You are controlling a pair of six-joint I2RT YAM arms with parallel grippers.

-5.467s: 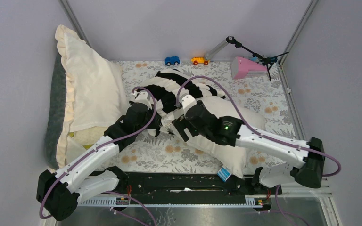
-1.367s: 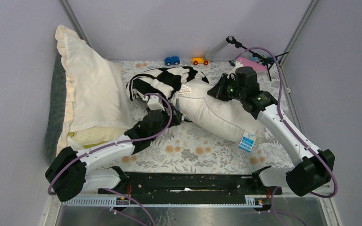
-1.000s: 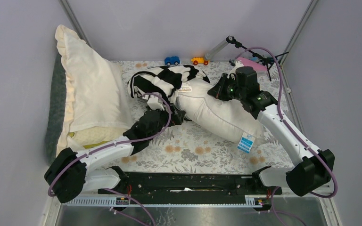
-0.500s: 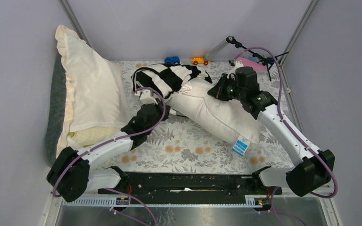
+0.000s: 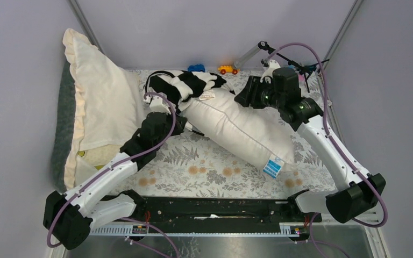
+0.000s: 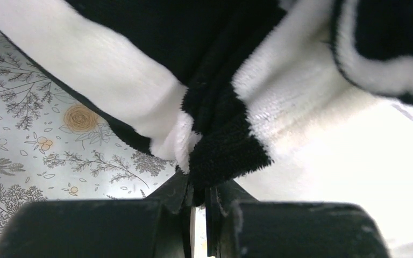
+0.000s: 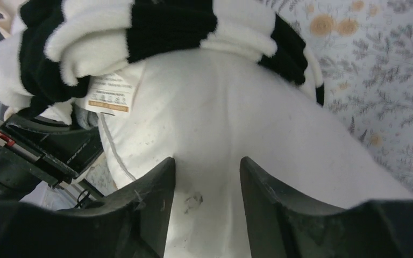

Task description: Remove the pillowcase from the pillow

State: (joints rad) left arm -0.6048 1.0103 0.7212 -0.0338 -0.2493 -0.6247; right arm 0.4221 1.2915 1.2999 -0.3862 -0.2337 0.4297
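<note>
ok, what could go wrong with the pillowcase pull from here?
1. The right gripper stands open over the pillow, gripping nothing; if the left gripper pulls, the pillow may drag along with the pillowcase instead of sliding out.
2. The left gripper is shut on just a small fold at the pillowcase's edge, so it could slip off under load.
3. The bunched pillowcase sits by the blue toy car; a pull may knock it.
</note>
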